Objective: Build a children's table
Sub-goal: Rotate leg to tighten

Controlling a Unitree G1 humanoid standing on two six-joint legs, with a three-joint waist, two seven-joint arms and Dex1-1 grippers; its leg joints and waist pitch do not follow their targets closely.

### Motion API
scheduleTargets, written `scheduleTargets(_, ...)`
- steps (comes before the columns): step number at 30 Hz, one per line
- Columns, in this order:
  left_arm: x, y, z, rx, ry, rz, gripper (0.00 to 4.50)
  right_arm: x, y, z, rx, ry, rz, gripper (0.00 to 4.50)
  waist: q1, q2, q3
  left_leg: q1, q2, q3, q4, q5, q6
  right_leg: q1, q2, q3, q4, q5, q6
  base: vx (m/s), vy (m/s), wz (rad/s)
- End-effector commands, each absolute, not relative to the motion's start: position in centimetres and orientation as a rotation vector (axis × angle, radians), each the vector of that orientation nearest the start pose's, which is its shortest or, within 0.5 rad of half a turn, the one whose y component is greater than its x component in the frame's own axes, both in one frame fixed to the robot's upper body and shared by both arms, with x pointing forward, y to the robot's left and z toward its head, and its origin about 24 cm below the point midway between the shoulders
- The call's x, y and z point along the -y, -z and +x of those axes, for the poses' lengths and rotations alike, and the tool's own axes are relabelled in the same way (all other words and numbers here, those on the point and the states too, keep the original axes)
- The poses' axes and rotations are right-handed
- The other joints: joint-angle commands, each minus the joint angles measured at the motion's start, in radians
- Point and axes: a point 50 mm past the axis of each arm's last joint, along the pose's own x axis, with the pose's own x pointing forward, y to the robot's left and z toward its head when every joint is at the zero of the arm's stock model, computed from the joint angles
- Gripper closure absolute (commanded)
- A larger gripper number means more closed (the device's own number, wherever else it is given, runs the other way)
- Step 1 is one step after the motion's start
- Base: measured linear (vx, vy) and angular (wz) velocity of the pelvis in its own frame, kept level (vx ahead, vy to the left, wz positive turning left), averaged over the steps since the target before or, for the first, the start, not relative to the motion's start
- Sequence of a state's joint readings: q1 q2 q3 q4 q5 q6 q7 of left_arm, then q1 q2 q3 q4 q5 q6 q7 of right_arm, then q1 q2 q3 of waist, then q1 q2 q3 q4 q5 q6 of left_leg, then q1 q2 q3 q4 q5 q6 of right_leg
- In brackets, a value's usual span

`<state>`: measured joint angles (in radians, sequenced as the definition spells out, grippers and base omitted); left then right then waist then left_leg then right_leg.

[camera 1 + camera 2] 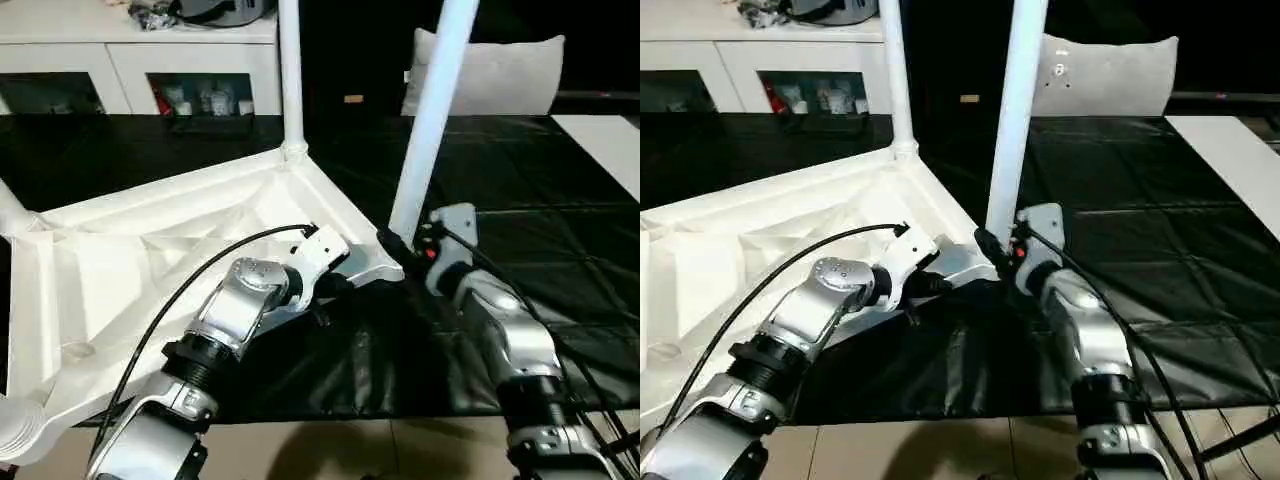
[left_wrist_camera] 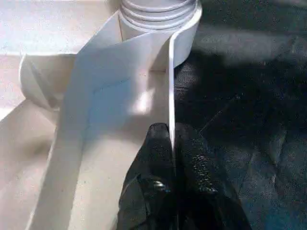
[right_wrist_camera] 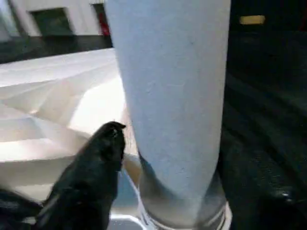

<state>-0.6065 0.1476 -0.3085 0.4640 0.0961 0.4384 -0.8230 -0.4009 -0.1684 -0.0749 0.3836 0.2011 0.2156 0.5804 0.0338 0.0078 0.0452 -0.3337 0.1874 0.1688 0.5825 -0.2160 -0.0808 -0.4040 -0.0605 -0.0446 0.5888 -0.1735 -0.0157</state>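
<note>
The white tabletop (image 1: 150,260) lies upside down on a black mat, ribbed underside up. One white leg (image 1: 290,80) stands upright in the far corner socket. A second leg (image 1: 432,120) rises, slightly tilted, from the near right corner socket (image 2: 158,19). My right gripper (image 1: 402,243) is opening around this leg just above the socket, a black finger (image 3: 98,163) on its side. My left gripper (image 2: 171,141) is shut on the tabletop's thin rim wall close to that same corner. Further legs show at the left edge (image 1: 10,210) and the bottom left (image 1: 18,435).
A black mat (image 1: 560,210) covers the work surface. A white glass-door cabinet (image 1: 130,60) stands at the back left, and a grey cushion (image 1: 500,75) lies behind the mat. A white panel (image 1: 610,140) lies at the far right. Tiled floor (image 1: 380,450) shows in front.
</note>
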Motion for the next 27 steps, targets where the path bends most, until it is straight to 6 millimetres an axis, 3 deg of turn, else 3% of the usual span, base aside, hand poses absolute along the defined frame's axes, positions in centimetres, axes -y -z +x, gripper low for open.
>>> scheduleTargets(1,-6.5,-4.5,31.5,-0.497,1.116,0.347,4.50,14.6,-5.6,31.5,-0.154,-0.682,0.113,1.07,0.009,-0.010,-0.054,-0.020,0.027,-0.004,-0.065,-0.150,0.082,0.056,-0.070,0.039,-0.078,-0.272,-0.192,0.000,0.000,0.00)
scheduleTargets(5,-7.7,-4.1,31.4,-0.512,1.171,0.434,4.50,16.2,-5.6,30.5,-0.193,-0.839,0.007,0.88,0.016,-0.009,-0.058,-0.021,0.028,-0.003,-0.059,-0.090,0.111,0.061,-0.068,0.037,-0.066,-0.162,-0.228,0.000,0.000,0.00)
scheduleTargets(8,-8.3,-4.0,31.2,-0.518,1.207,0.475,4.50,17.1,-5.9,30.2,-0.202,-0.898,-0.015,0.88,0.018,-0.010,-0.057,-0.020,0.029,-0.003,-0.059,-0.101,0.116,0.063,-0.069,0.037,-0.067,-0.172,-0.232,0.000,0.000,0.00)
scheduleTargets(10,-8.8,-3.9,31.0,-0.525,1.257,0.502,4.50,17.8,-6.3,29.9,-0.198,-0.960,-0.046,0.88,0.023,-0.009,-0.053,-0.017,0.032,-0.002,-0.063,-0.127,0.101,0.059,-0.070,0.036,-0.072,-0.231,-0.225,0.000,0.000,0.00)
scheduleTargets(14,-10.1,-3.9,29.8,-0.545,1.452,0.583,4.50,19.6,-7.1,29.3,-0.203,-1.112,-0.133,0.88,0.028,-0.009,-0.052,-0.014,0.034,-0.004,-0.065,-0.146,0.095,0.058,-0.072,0.037,-0.073,-0.263,-0.217,0.000,0.000,0.00)
scheduleTargets(17,-10.8,-3.9,29.3,-0.559,1.547,0.630,4.50,20.2,-7.4,28.8,-0.237,-1.210,-0.143,0.88,0.034,-0.009,-0.054,-0.013,0.036,-0.003,-0.062,-0.129,0.101,0.058,-0.070,0.036,-0.067,-0.227,-0.233,0.000,0.000,0.00)
scheduleTargets(21,-11.5,-4.2,28.9,-0.576,1.656,0.658,4.50,20.2,-7.5,28.0,-0.291,-1.338,-0.120,1.23,0.046,-0.006,-0.055,-0.012,0.040,0.000,-0.060,-0.119,0.107,0.058,-0.068,0.035,-0.060,-0.185,-0.251,0.000,0.000,0.00)
scheduleTargets(27,-11.4,-4.6,28.6,-0.569,1.737,0.665,4.50,19.7,-7.2,27.5,-0.331,-1.436,-0.092,1.65,0.060,-0.009,-0.054,-0.010,0.041,0.000,-0.061,-0.134,0.084,0.056,-0.072,0.036,-0.062,-0.239,-0.239,0.000,0.000,0.00)
